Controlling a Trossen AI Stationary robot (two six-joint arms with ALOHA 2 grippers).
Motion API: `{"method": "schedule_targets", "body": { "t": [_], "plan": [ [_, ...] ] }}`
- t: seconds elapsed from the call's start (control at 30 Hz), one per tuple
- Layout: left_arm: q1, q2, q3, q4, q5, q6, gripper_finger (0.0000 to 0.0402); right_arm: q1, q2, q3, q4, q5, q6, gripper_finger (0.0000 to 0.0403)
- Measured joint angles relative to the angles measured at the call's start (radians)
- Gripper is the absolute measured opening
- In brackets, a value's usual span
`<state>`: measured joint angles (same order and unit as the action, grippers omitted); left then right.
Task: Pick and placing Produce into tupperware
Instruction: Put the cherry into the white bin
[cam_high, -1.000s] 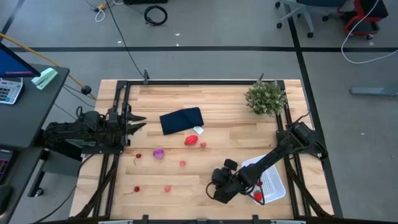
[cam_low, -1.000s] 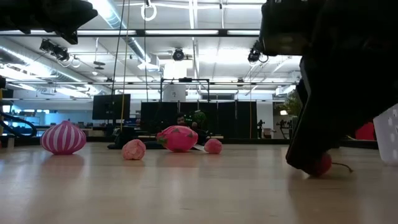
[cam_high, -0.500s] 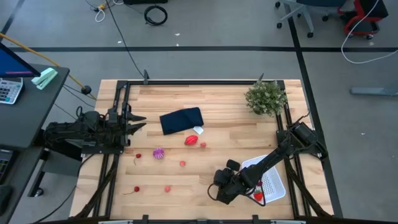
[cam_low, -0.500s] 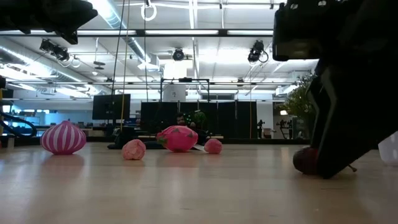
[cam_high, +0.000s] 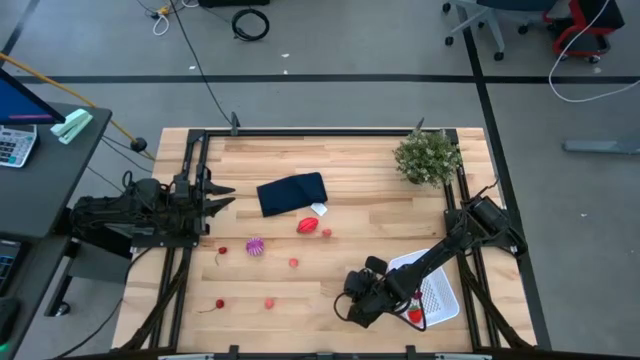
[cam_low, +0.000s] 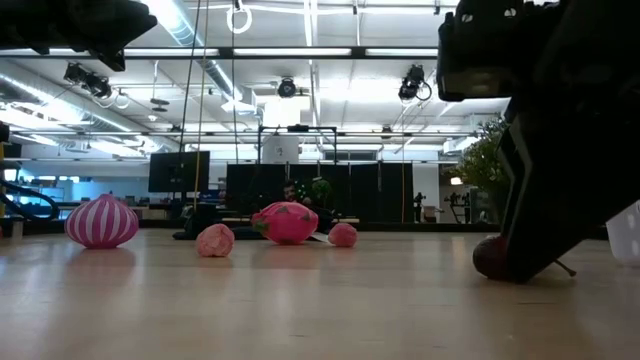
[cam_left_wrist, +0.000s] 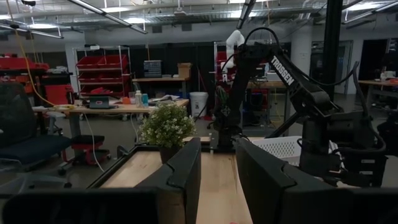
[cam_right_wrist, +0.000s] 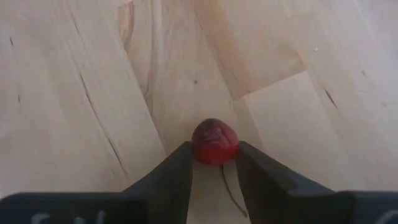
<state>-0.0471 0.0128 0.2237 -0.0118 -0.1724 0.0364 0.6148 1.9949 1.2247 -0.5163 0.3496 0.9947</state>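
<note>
A small dark-red cherry (cam_right_wrist: 214, 142) of the produce lies on the wood beside the white tupperware (cam_high: 438, 292). My right gripper (cam_right_wrist: 214, 155) slants down over it, closing on it. In the high view the gripper (cam_high: 352, 312) hides the cherry. A red piece (cam_high: 414, 317) lies in the tupperware. Farther left on the table rest the purple striped ball (cam_high: 255, 246), the bigger red piece (cam_high: 307, 226) and several tiny red and pink bits. My left gripper (cam_high: 222, 198) waits at the table's left edge, open and holding nothing. My right gripper has the cherry's round body (cam_right_wrist: 214, 149) between its two fingertips (cam_right_wrist: 186, 155), one on each side. The fingers slant down from the tupperware's side. The cherry (cam_low: 490, 258) sits low at the tabletop, its thin stem (cam_right_wrist: 229, 190) trailing back between the fingers.
A dark navy folded cloth (cam_high: 291, 193) lies at the table's far middle, with a green bushy plant (cam_high: 428, 157) at the far right corner. Bare wood stretches between the cherry and the scattered bits on the left.
My right gripper has shifted a little over the cherry, staying low beside the tupperware. In the low view the cherry, half hidden behind a finger before, now shows beside it.
</note>
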Motion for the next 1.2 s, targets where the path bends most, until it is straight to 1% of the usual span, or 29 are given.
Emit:
{"method": "schedule_targets", "body": {
  "t": [0.2, 0.3, 0.4, 0.47, 0.6, 0.73, 0.8, 0.83, 0.9, 0.97, 1.1, 1.13, 1.2],
  "plan": [
    [0.0, 0.0, 0.0, 0.0, 0.0, 0.0, 0.0107, -0.006, 0.0, 0.036, -0.013, 0.0, -0.001, 0.0085],
    [0.0, 0.0, 0.0, 0.0, 0.0, 0.0, 0.0107, -0.013, 0.0, 0.087, -0.06, 0.001, -0.013, 0.0083],
    [0.0, 0.0, 0.0, 0.0, 0.0, 0.0, 0.0107, -0.013, 0.0, 0.169, -0.168, 0.004, -0.046, 0.0086],
    [0.0, 0.0, 0.0, 0.0, 0.0, 0.0, 0.0107, -0.013, 0.0, 0.244, -0.279, 0.004, -0.059, 0.0086],
    [0.0, 0.0, 0.0, 0.0, 0.0, 0.0, 0.0107, -0.012, 0.0, 0.427, -0.584, -0.009, -0.025, 0.0085],
    [0.0, 0.0, 0.0, 0.0, 0.0, 0.0, 0.0107, -0.006, -0.002, 0.6, -0.901, -0.043, 0.126, 0.0085],
    [0.0, 0.0, 0.0, 0.0, 0.0, 0.0, 0.0107, 0.004, -0.002, 0.665, -1.028, -0.064, 0.227, 0.0085],
    [0.0, 0.0, 0.0, 0.0, 0.0, 0.0, 0.0107, 0.012, -0.003, 0.685, -1.061, -0.072, 0.277, 0.0085],
    [0.0, 0.0, 0.0, 0.0, 0.0, 0.0, 0.0107, 0.03, -0.023, 0.679, -1.051, -0.068, 0.333, 0.0085],
    [0.0, 0.0, 0.0, -0.001, 0.0, -0.001, 0.0107, 0.047, -0.032, 0.665, -1.049, -0.051, 0.444, 0.0085],
    [0.0, 0.0, 0.0, -0.003, -0.001, -0.006, 0.0107, 0.085, -0.045, 0.543, -1.054, -0.036, 0.669, 0.0085],
    [0.0, 0.0, 0.0, -0.007, 0.0, -0.006, 0.0107, 0.095, -0.048, 0.502, -1.054, -0.052, 0.727, 0.0085],
    [0.0, 0.0, 0.0, -0.008, 0.0, -0.006, 0.0107, 0.116, -0.058, 0.415, -1.055, -0.133, 0.826, 0.0085]
  ]
}}
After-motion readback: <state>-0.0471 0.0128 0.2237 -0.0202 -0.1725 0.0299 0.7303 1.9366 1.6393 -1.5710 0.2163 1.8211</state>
